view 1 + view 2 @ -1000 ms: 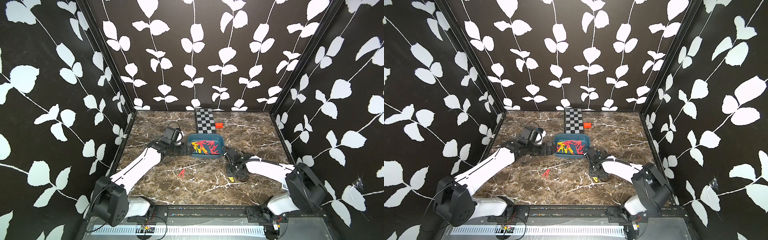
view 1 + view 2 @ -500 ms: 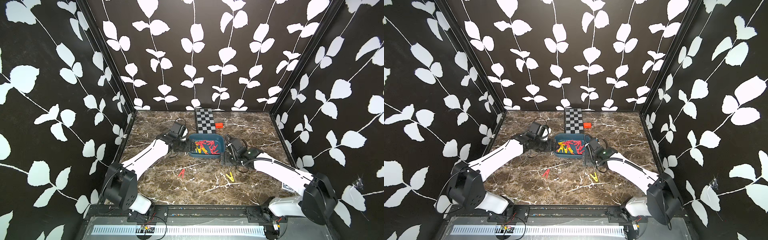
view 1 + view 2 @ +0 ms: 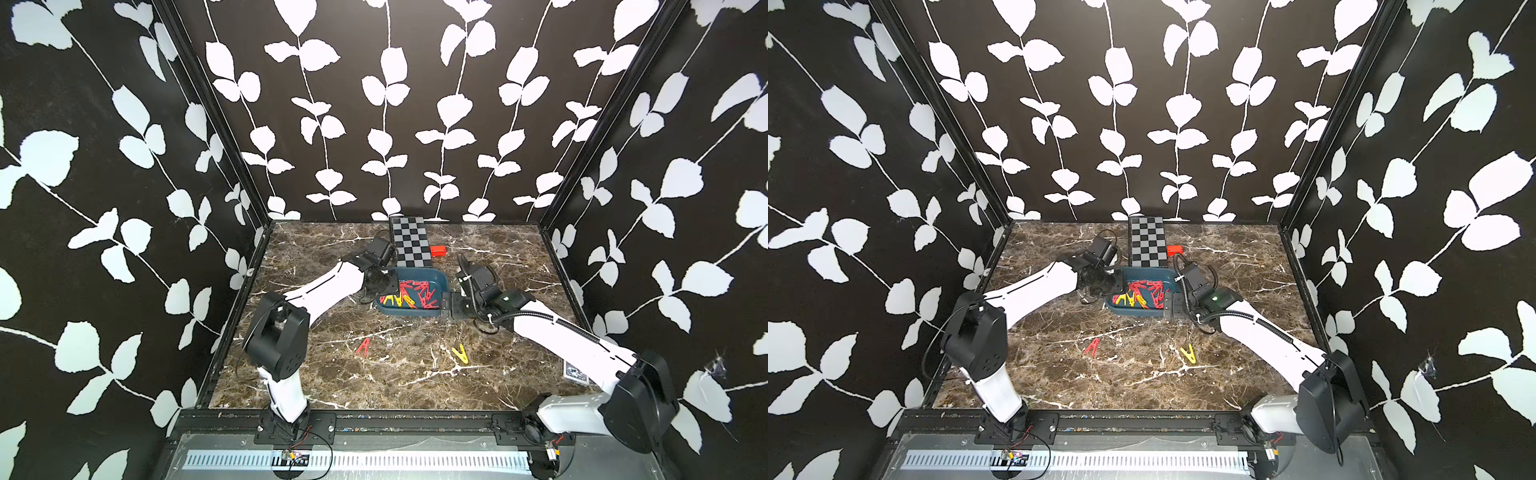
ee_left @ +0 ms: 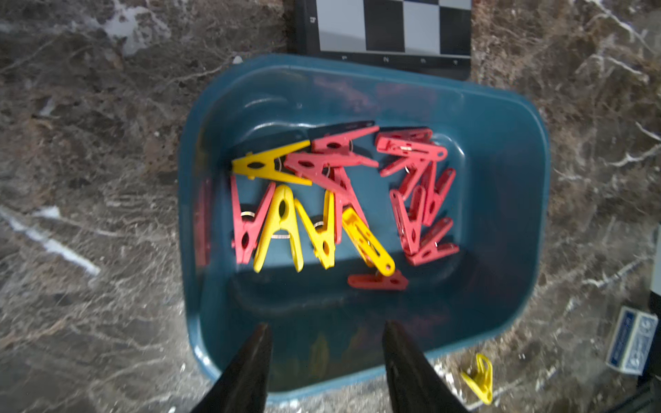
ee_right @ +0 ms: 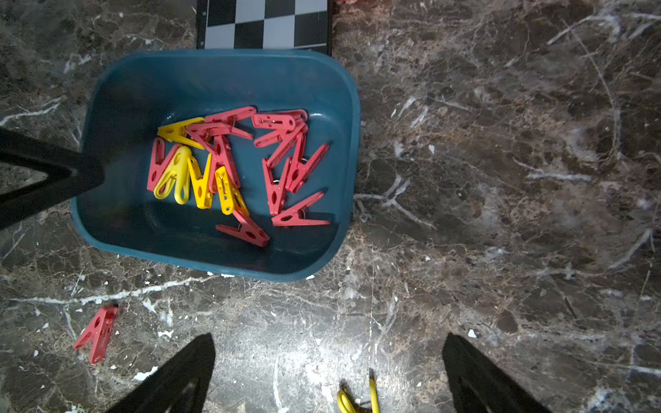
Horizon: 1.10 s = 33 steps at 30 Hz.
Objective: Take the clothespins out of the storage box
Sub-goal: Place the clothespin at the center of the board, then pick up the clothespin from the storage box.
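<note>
Marble tabletop [image 3: 395, 374], leaf-print walls [image 3: 374, 104]. Storage box [image 3: 441, 277] toward 12 o'clock, clothespins [image 3: 409, 296] heaped inside. My left claw [image 4: 327, 329] half-spread, empty, over box's 9 o'clock rim, probably poised to pick. Right claw [image 5: 329, 339] wide, empty, beside 3 o'clock rim.

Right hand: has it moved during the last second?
Yes. The right hand left the yellow clothespin and went beside the blue box.

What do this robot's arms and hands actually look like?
The left arm and right arm are smooth white shells with thin dark lines, linked by chunky black joints. A ribbed black cable runs along the right arm. The left hand and right hand each have two black, pointed, wedge-shaped fingers.
</note>
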### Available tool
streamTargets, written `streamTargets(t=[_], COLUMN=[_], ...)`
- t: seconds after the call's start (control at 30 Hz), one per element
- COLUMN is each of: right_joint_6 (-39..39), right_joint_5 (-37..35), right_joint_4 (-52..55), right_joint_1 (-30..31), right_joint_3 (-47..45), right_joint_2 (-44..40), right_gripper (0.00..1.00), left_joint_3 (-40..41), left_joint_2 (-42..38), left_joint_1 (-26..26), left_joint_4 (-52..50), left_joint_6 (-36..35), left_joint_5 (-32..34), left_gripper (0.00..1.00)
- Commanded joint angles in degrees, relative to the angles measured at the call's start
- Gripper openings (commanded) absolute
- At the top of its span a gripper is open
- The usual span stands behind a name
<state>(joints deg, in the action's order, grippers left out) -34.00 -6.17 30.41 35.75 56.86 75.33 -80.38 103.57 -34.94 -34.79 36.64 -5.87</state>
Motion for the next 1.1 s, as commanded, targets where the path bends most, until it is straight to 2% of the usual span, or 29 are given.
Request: streamTargets(t=[0.0, 0.17, 0.4, 1.07], right_joint_6=[2.0, 3.5, 4.5, 5.0], right_joint_5=[0.1, 0.4, 1.1, 1.2], right_joint_4=[-1.6, -1.4, -0.5, 0.4], right_joint_1=[-1.1, -2.0, -3.1, -4.4], right_joint_3=[1.1, 1.1, 1.0, -0.8], right_joint_2=[-1.6, -2.3, -2.8, -3.5], right_gripper=[0.99, 0.99, 0.99, 0.99], left_joint_3=[-4.4, -11.4, -18.3, -23.8], left_joint_2=[3.0, 9.7, 16.5, 23.3], left_joint_1=[-0.6, -1.2, -1.6, -2.0], left_joint_4=[-3.1, -6.6, -9.8, -11.3], left_joint_6=[2.5, 4.3, 5.6, 6.5], left_joint_5=[2.6, 3.6, 4.8, 5.6], left_gripper=[0.49, 0.42, 0.40, 0.36])
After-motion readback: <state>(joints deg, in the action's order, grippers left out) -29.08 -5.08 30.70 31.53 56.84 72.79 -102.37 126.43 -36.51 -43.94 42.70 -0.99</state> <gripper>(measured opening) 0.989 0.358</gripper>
